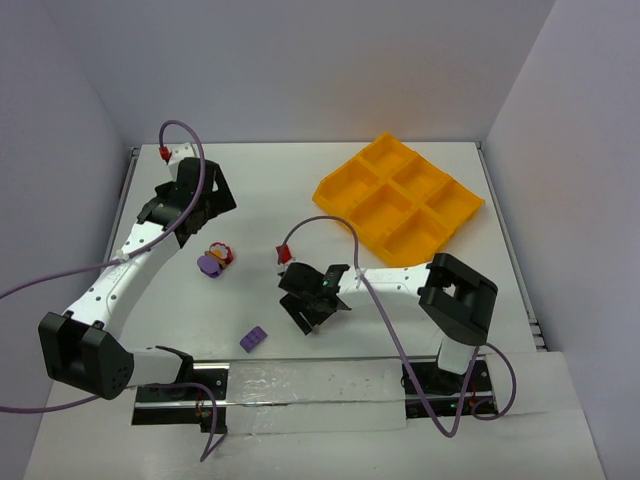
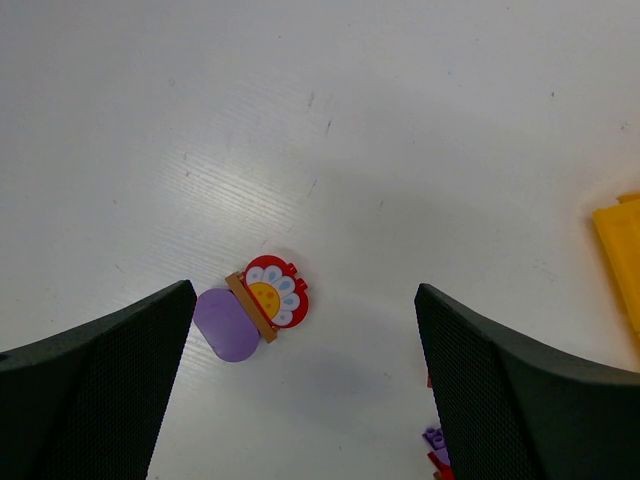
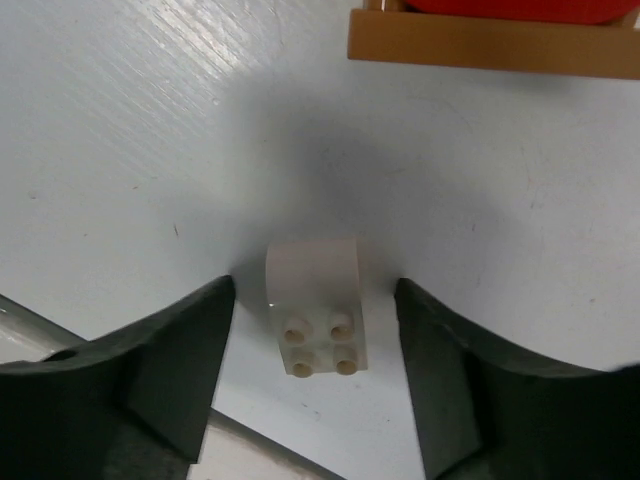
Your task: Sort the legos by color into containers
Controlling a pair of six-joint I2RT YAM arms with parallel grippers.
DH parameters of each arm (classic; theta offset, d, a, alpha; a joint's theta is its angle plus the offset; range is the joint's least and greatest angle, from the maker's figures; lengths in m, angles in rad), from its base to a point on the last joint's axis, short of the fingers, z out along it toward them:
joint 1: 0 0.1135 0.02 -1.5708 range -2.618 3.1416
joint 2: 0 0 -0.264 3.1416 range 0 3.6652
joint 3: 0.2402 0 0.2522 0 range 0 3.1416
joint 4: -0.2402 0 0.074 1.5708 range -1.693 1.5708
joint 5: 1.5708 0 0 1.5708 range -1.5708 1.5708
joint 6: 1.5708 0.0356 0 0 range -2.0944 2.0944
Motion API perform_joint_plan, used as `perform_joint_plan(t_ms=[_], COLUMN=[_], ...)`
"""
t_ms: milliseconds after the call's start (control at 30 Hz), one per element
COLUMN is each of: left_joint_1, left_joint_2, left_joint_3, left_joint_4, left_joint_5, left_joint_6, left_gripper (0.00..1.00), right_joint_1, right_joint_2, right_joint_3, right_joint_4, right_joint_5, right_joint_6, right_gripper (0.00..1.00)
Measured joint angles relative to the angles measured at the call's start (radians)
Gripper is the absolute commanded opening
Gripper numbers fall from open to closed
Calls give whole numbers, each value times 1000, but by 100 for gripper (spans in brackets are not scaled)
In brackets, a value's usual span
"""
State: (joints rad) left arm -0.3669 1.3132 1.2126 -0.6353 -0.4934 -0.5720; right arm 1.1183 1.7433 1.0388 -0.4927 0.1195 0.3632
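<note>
A white lego brick [image 3: 318, 305] lies studs-up on the table between the fingers of my right gripper [image 3: 314, 300], with a gap on each side; the jaws are open. The top view hides this brick under the right gripper [image 1: 310, 312]. A cluster of a red flower piece, a brown plate and a purple piece [image 2: 255, 308] lies just ahead of my open left gripper [image 2: 302, 300], which holds nothing. In the top view this cluster [image 1: 215, 258] sits below the left gripper [image 1: 205, 205]. A lone purple brick [image 1: 254, 339] lies near the front. The orange-yellow tray [image 1: 400, 195] of containers is at the back right.
A brown plate with a red piece on it [image 3: 490, 45] lies just beyond the white brick. Small purple and red bricks [image 2: 436, 448] peek out beside the left gripper's right finger. The tray's edge [image 2: 622, 250] shows at the right of the left wrist view.
</note>
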Motion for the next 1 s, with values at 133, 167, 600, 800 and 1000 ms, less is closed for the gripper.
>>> perform_joint_plan(t_ms=[133, 167, 600, 800, 1000], left_joint_1=[-1, -1, -8, -9, -11], left_joint_2=[0, 0, 4, 4, -11], left_joint_3=[0, 0, 2, 2, 1], left_joint_4=[0, 0, 0, 1, 4], left_joint_5=[0, 0, -1, -6, -23], left_joint_6=[0, 0, 0, -2, -4], left_gripper=[99, 99, 99, 99, 99], right_joint_1=[0, 0, -36, -306, -559], right_joint_2=[-9, -12, -59, -246, -394], right_joint_3=[-12, -17, -55, -66, -36], right_joint_4=[4, 5, -3, 3, 14], right_joint_5=[6, 8, 24, 7, 40], right_joint_6=[6, 6, 19, 33, 39], right_gripper=[69, 64, 7, 8, 10])
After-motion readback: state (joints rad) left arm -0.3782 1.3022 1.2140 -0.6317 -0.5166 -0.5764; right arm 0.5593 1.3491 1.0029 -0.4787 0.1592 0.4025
